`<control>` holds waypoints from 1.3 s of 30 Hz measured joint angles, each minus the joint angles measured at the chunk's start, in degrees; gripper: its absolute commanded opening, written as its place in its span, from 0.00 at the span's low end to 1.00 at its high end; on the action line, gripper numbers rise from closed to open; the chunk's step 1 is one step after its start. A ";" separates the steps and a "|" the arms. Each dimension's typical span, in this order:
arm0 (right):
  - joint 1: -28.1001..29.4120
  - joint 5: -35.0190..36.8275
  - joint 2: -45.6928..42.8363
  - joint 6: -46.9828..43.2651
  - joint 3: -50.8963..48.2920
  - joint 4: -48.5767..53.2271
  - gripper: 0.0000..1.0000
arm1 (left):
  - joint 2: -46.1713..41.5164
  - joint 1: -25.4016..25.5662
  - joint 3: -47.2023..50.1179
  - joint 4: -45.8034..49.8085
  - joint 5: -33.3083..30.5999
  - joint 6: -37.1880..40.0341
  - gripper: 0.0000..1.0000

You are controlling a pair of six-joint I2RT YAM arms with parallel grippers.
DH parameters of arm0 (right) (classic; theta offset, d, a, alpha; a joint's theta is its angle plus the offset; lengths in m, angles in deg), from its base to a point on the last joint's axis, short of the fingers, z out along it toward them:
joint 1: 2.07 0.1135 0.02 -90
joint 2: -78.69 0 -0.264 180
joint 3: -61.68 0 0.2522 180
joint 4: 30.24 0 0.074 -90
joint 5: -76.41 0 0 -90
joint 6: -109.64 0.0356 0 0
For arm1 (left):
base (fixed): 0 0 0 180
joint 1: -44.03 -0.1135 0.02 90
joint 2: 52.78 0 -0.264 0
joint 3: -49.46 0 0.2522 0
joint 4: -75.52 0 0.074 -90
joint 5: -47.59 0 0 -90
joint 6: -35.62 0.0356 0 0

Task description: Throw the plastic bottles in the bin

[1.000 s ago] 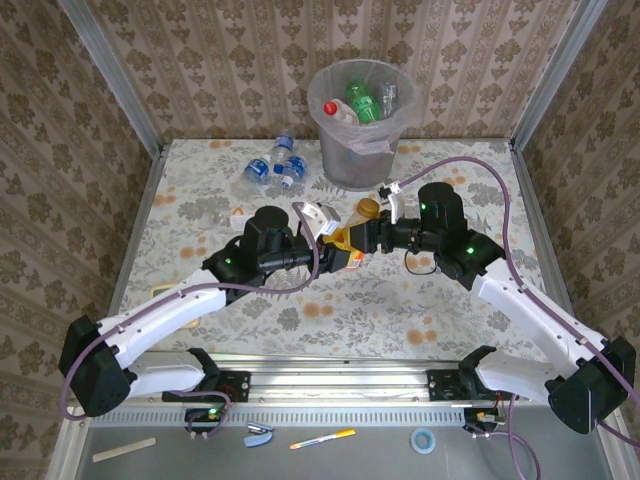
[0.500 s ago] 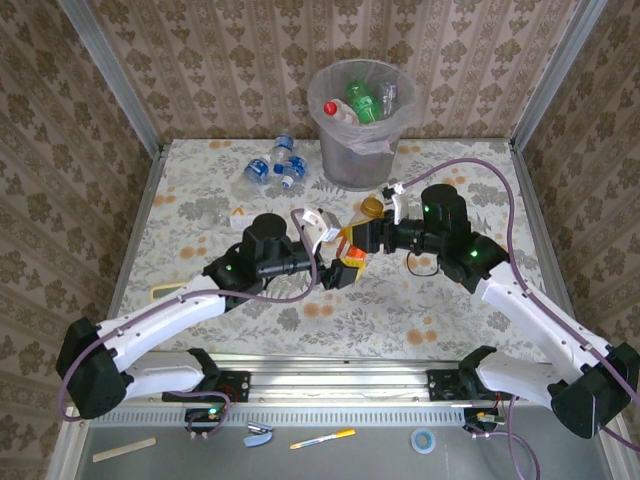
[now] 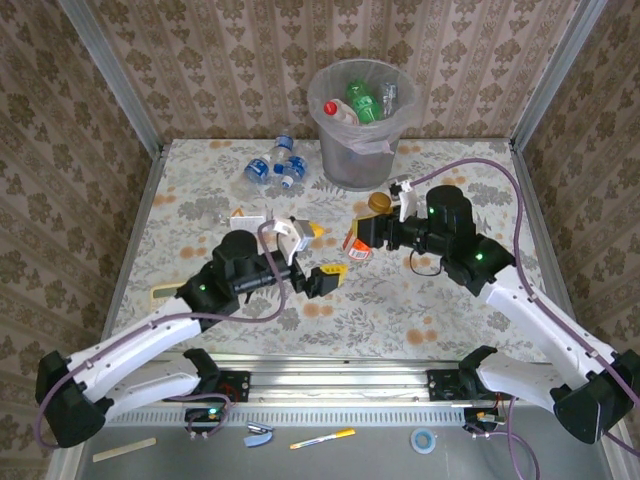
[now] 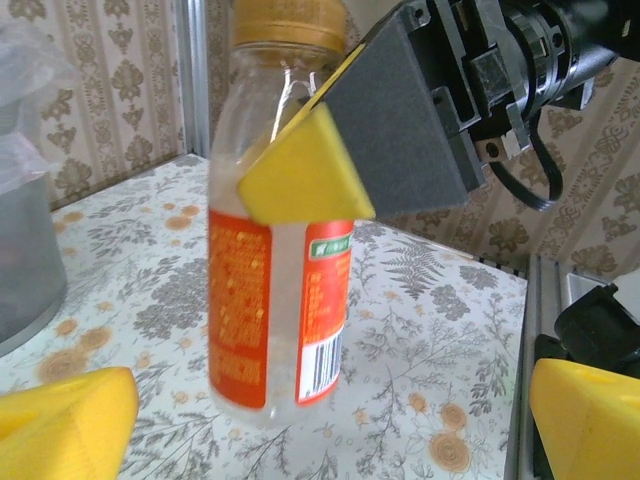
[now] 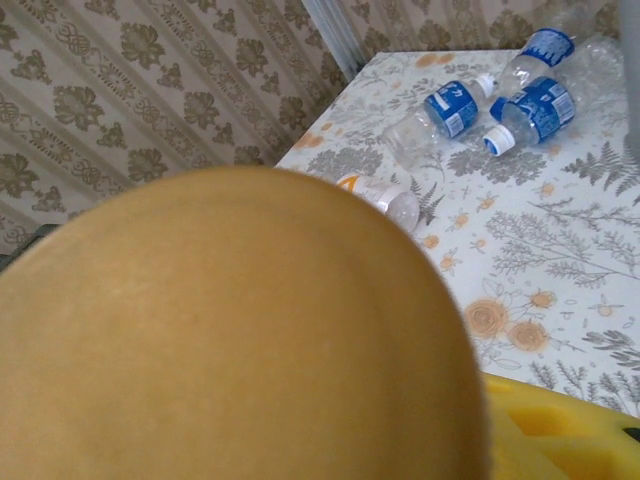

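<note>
1. bench [image 3: 450, 320]: floral-patterned top, walled along the far and side edges.
2. bin [image 3: 352, 160]: round, grey and bag-lined, it stood at the far edge near its middle. Several bottles [image 3: 358, 102] lay inside, heaped close to the rim.
3. left gripper [image 3: 318, 253]: jaws wide apart and empty, over the middle of the bench, just left of the held bottle and clear of it.
4. right gripper [image 3: 368, 236]: closed on the orange-labelled bottle [image 4: 280, 300], clamped high on the body below the gold cap. The bottle was roughly upright and appeared lifted off the bench, between the bench's middle and the bin, short of the rim.
5. loose bottles [image 3: 275, 168]: a blue-labelled cluster lay by the far edge, left of the bin.
6. clear bottle [image 3: 222, 213]: lay nearer the left edge.

Risks, as judged: the high, narrow grip on thin plastic could let the bottle swing or slip in transit. Its hanging base could strike the bin's rim. Released early, it would land on the bench. Dropped on the heap, it could bounce out.
</note>
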 measured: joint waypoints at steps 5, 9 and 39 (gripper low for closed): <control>0.00 2.49 -0.74 -1.84 1.01 1.55 0.08 | -6.51 -1.60 1.64 3.63 -2.49 -0.02 1.00; 0.00 4.92 -1.16 -3.78 2.45 1.90 0.08 | -11.67 -2.84 2.64 7.63 -5.51 -0.04 1.00; -3.02 19.15 5.95 -23.82 10.32 -37.90 0.06 | -21.99 -4.55 5.90 23.19 -24.17 -1.97 1.00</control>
